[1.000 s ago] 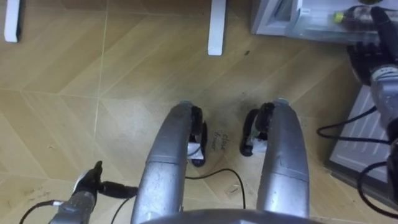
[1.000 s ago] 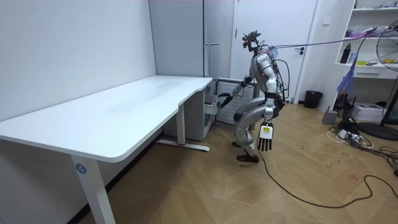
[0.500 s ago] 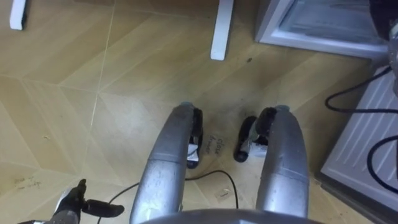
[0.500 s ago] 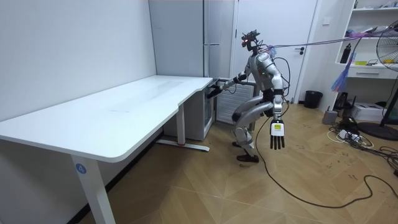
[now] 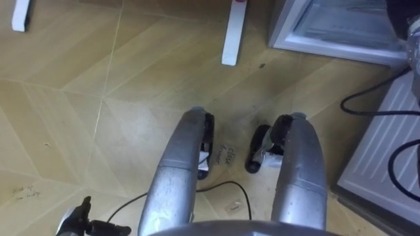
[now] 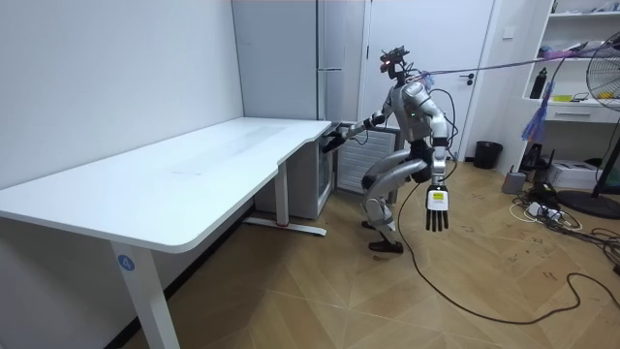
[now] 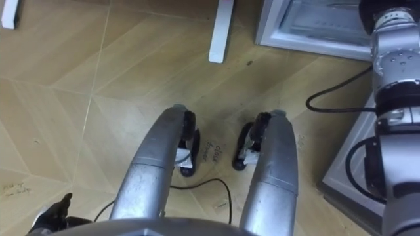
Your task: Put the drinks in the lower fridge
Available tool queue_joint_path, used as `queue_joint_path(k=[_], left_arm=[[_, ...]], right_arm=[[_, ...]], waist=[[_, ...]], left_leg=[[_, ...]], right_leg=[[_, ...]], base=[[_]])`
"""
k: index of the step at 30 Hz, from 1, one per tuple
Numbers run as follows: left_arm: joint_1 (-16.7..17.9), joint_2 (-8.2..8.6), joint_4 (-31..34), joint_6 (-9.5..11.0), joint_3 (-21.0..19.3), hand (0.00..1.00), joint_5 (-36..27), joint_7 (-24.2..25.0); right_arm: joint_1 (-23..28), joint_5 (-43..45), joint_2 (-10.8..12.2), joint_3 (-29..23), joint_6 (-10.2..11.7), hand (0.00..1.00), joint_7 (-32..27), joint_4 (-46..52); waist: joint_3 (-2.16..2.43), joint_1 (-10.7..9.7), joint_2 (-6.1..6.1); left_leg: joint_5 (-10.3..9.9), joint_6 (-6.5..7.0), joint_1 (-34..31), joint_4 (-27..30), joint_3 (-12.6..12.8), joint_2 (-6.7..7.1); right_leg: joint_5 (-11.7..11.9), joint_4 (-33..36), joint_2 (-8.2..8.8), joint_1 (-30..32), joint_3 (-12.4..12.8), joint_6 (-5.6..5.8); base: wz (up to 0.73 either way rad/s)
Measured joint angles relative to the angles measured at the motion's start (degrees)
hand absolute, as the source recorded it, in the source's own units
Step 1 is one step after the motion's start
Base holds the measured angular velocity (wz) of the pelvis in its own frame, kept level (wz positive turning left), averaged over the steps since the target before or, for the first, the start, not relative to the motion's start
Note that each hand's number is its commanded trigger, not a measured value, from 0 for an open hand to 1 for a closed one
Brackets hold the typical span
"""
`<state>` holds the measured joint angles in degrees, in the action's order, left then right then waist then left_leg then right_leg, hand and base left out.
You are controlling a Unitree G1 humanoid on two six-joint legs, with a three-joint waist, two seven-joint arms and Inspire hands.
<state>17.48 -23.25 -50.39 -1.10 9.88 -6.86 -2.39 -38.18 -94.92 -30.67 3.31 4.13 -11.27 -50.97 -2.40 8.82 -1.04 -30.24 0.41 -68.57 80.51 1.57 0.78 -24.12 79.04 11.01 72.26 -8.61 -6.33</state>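
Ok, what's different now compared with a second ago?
The robot has straightened up from its bend at the lower fridge. Its right hand has come up out of the compartment and now reaches forward beside the table corner. The left hand, open, has swung out toward the room view's right. The robot stands on the same spot, and the table and fridge are unmoved.

Pale wooden floor point(image 5: 85, 92) of slanted planks. Flat on it, well ahead of the left hand point(image 5: 85, 226), two white desk feet: one point(image 5: 229, 36) ahead and to the right, another point(image 5: 20, 16) ahead and slightly left. Farther right of that hand, a fridge point(image 5: 281, 33) standing on the boards. In the room view, a black bin point(image 6: 487, 153) and loose cables point(image 6: 539, 207) on the floor to the room view's right of the hand, a long white desk point(image 6: 194, 170) to its left.
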Motion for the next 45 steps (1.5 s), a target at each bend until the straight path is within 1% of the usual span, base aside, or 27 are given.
queue_joint_path(k=[1, 2, 3, 5, 7, 9, 11, 12, 14, 16, 17, 18, 19, 20, 22, 23, 26, 27, 29, 30, 32, 33, 35, 37, 40, 43, 45], left_arm=[[0.15, -0.30, -0.03, -0.01, 0.88, 0.00, -0.25, -0.08], [0.26, -0.43, 0.18, -0.10, 1.57, 0.00, -0.35, -0.07], [0.41, -0.62, 0.71, -0.26, 1.89, 0.00, -0.34, -0.01], [0.99, -2.00, 2.64, -0.30, 2.97, 0.00, -0.25, 0.60], [1.00, -2.44, 3.42, -0.46, 2.94, 0.00, 0.26, 0.82], [1.02, -2.51, 3.27, -0.71, 3.07, 0.00, 0.19, 0.86], [1.12, -2.53, 3.16, -1.78, 3.67, 0.00, 0.21, 1.35], [1.11, -2.56, 3.13, -1.98, 3.62, 0.00, 0.21, 1.56], [1.03, -2.60, 3.03, -2.55, 3.63, 0.00, -0.28, 2.08], [0.82, -2.57, 2.08, -2.51, 3.61, 0.00, -0.41, 2.40], [0.50, -2.59, 1.13, -2.45, 3.58, 0.00, -0.50, 2.85], [0.28, -2.60, 0.51, -2.42, 3.55, 0.00, -0.53, 2.92], [-0.03, -2.59, -0.63, -2.37, 3.55, 0.00, -0.53, 3.00], [-0.38, -2.51, -1.64, -2.38, 3.55, 0.00, -0.54, 3.05], [-1.09, -2.46, -3.20, -2.41, 3.55, 0.00, -1.93, 3.26], [-1.97, -2.42, -4.01, -2.50, 2.78, 0.00, -2.47, 3.38], [-4.26, -2.12, -5.41, -2.37, 1.31, 0.00, -2.67, 2.84], [-4.29, -2.00, -5.39, -2.32, 1.18, 0.00, -2.60, 2.75], [-4.47, -0.16, -5.94, -2.24, -0.95, 0.00, -2.43, 2.51], [-4.48, 0.35, -6.13, -2.24, -1.18, 0.00, -2.19, 2.57], [-5.06, 2.41, -7.84, -2.29, -2.23, 0.00, -0.12, 3.06], [-5.33, 2.99, -8.38, -2.34, -2.83, 0.00, 0.43, 3.05], [-5.91, 4.79, -10.16, -2.42, -4.40, 0.00, 1.54, 3.02], [-5.90, 5.63, -10.60, -2.41, -4.90, 0.00, 3.12, 2.96], [-5.44, 6.41, -10.55, -2.49, -4.84, 0.00, 4.16, 2.98], [-5.46, 6.75, -11.30, -1.94, -4.95, 0.00, 4.74, 2.61], [-5.47, 7.38, -11.93, -1.62, -5.30, 0.00, 5.68, 2.18]], right_arm=[[0.25, 0.01, 0.01, 0.09, 0.09, 0.00, 0.00, -0.49], [0.37, -0.01, 0.01, 0.15, 0.24, 0.00, 0.00, -0.86], [0.43, -0.14, 0.01, 0.41, 0.43, 0.00, 0.00, -1.07], [0.44, -0.23, -0.01, 1.73, 1.21, 0.00, 0.40, -2.41], [0.88, -0.04, -0.01, 1.99, 1.24, 0.00, 1.68, -3.93], [2.79, 0.42, 0.00, 2.44, 0.87, 0.00, 4.62, -5.77], [5.47, 2.81, -0.05, 3.12, 0.54, 0.00, 9.09, -8.57], [6.12, 3.77, -0.05, 3.23, 0.48, 0.00, 9.96, -9.19], [8.01, 6.84, -0.07, 3.51, -0.97, 0.00, 13.84, -12.62], [8.73, 9.70, -0.14, 3.61, -1.71, 0.00, 16.54, -16.05], [9.84, 11.67, -0.27, 4.44, -1.79, 0.00, 18.67, -18.09], [10.81, 12.48, -0.32, 4.73, -1.91, 0.00, 19.58, -18.76], [12.73, 14.30, -0.35, 5.04, -2.73, 0.00, 20.96, -19.90], [14.30, 15.91, -0.33, 5.11, -3.46, 0.00, 21.84, -20.75], [15.97, 16.49, -0.32, 5.06, -4.50, 0.00, 23.22, -22.70], [17.03, 16.36, -0.32, 4.74, -5.10, 0.00, 23.54, -24.45], [19.36, 15.59, -0.20, 4.26, -5.74, 0.00, 24.77, -27.49], [19.81, 15.38, 0.04, 3.97, -5.98, 0.00, 24.98, -27.92], [22.65, 15.27, 1.38, 1.67, -6.78, 0.00, 25.78, -29.04], [23.49, 15.52, 1.80, 1.15, -6.77, 0.00, 25.92, -29.33], [27.51, 17.87, 3.77, -0.19, -6.77, 0.00, 26.47, -29.92], [28.58, 18.73, 4.21, -0.18, -6.81, 0.00, 26.84, -30.12], [31.81, 23.41, 6.66, -0.14, -6.92, 0.00, 28.25, -31.81], [34.14, 27.93, 8.55, 0.56, -7.54, 0.00, 29.32, -33.24], [36.15, 36.39, 10.96, 3.78, -9.00, 0.00, 29.76, -33.75], [36.27, 46.16, 13.07, 5.23, -9.12, 0.00, 29.74, -33.20], [36.31, 50.51, 14.06, 5.60, -9.12, 0.00, 29.72, -32.25]], waist=[[0.08, 0.44, 0.30], [-0.04, 0.89, 0.70], [0.00, 1.13, 0.76], [0.00, 1.93, 0.77], [-0.02, 2.54, 0.91], [-0.02, 2.81, 1.05], [0.05, 3.52, 1.19], [0.07, 3.56, 1.12], [0.09, 3.60, 1.02], [0.12, 3.71, 1.00], [0.13, 3.56, 1.01], [0.15, 3.54, 0.94], [0.33, 3.35, 0.66], [0.33, 2.98, 0.45], [0.33, 2.37, 0.44], [0.35, 2.29, 0.47], [0.40, 1.10, 0.46], [0.44, 0.91, 0.51], [0.72, 0.00, 0.64], [0.83, -0.38, 0.80], [0.97, -1.40, 0.91], [1.04, -1.39, 1.01], [1.46, -1.80, 1.47], [1.58, -2.51, 1.48], [1.66, -2.42, 1.25], [1.73, -2.96, 0.75], [1.75, -3.28, 0.64]], left_leg=[[-0.10, -0.06, 0.60, 0.00, -0.07, 0.04], [-0.20, 0.04, 1.28, -0.05, -0.16, -0.02], [-0.27, 0.17, 1.48, -0.18, -0.14, -0.06], [-0.28, 0.21, 2.32, -0.79, -0.08, -0.08], [-0.18, 0.04, 3.56, -1.72, -0.13, 0.00], [-0.11, -0.08, 5.81, -3.23, -0.26, -0.07], [0.02, -0.32, 9.03, -5.76, -0.97, -0.17], [0.13, -0.50, 9.78, -6.59, -1.25, -0.19], [0.92, -0.98, 12.83, -10.16, -2.15, -0.27], [1.56, -0.88, 15.21, -12.62, -2.36, -0.41], [2.21, -1.25, 16.71, -14.29, -2.56, -0.38], [2.33, -1.20, 17.46, -15.18, -2.63, -0.36], [2.43, -1.12, 18.84, -16.61, -2.66, -0.32], [2.56, -0.96, 20.02, -17.86, -2.63, -0.23], [2.67, -0.73, 21.85, -19.27, -2.63, -0.26], [2.74, -0.53, 23.15, -20.35, -2.61, -0.49], [3.26, 0.08, 26.44, -23.95, -2.51, -0.74], [3.35, 0.15, 27.36, -24.69, -2.38, -0.97], [3.95, 0.52, 31.22, -28.67, -1.88, -1.30], [4.18, 0.58, 32.35, -29.71, -1.91, -1.32], [5.05, 1.10, 36.62, -33.89, -1.64, -1.14], [5.17, 1.21, 37.67, -34.89, -1.59, -1.15], [5.88, 1.49, 41.64, -38.73, -1.67, -1.09], [6.75, 1.70, 44.64, -42.06, -1.65, -1.08], [8.00, 1.78, 50.28, -47.60, -0.54, -1.11], [9.54, 1.66, 54.98, -52.58, -0.07, -1.00], [9.87, 1.62, 57.47, -54.20, -0.10, -1.19]], right_leg=[[-0.06, -0.08, -0.03, -0.65, -0.13, -0.02], [-0.15, -0.17, -0.16, -1.30, -0.13, 0.12], [-0.17, -0.24, -0.18, -1.51, -0.07, 0.16], [-0.17, -0.69, -0.15, -2.22, -0.10, 0.16], [-0.17, -1.68, -0.17, -3.54, -0.51, 0.15], [-0.17, -3.11, -0.29, -6.04, -1.03, 0.16], [-0.18, -5.83, -0.62, -9.77, -1.97, 0.19], [-0.14, -6.76, -0.62, -10.72, -2.35, 0.24], [0.78, -10.77, -1.41, -14.28, -3.25, 0.44], [1.49, -13.49, -2.08, -16.60, -3.50, 0.61], [1.90, -15.16, -2.08, -18.41, -4.06, 0.79], [2.05, -15.99, -2.11, -19.26, -4.23, 0.94], [2.24, -17.37, -2.24, -20.54, -4.30, 1.20], [2.59, -18.48, -2.28, -21.71, -4.34, 0.98], [2.84, -19.95, -2.53, -23.45, -4.41, 1.17], [3.05, -21.27, -3.16, -24.80, -4.48, 1.42], [3.88, -25.14, -3.92, -28.22, -4.62, 2.17], [4.12, -26.12, -4.19, -29.10, -4.55, 2.28], [5.16, -30.34, -4.86, -32.92, -4.64, 2.72], [5.51, -31.50, -5.08, -34.05, -4.61, 2.97], [6.23, -35.37, -5.26, -38.24, -4.62, 3.76], [6.39, -36.38, -5.46, -39.30, -4.55, 4.00], [7.15, -40.23, -5.84, -43.29, -5.05, 4.55], [7.48, -42.76, -5.66, -46.04, -5.34, 5.00], [8.28, -46.76, -6.13, -50.43, -4.68, 5.45], [9.02, -50.18, -6.55, -54.42, -4.44, 5.68], [9.38, -52.04, -6.96, -57.02, -4.72, 5.72]], base=[[0.00], [0.00], [0.00], [0.00], [0.00], [0.04], [0.00], [0.07], [0.06], [-0.02], [0.00], [0.04], [0.04], [0.00], [-0.03], [-0.08], [-0.04], [-0.18], [-0.16], [-0.04], [0.00], [0.00], [0.00], [0.08], [-0.12], [-0.09], [0.02]])
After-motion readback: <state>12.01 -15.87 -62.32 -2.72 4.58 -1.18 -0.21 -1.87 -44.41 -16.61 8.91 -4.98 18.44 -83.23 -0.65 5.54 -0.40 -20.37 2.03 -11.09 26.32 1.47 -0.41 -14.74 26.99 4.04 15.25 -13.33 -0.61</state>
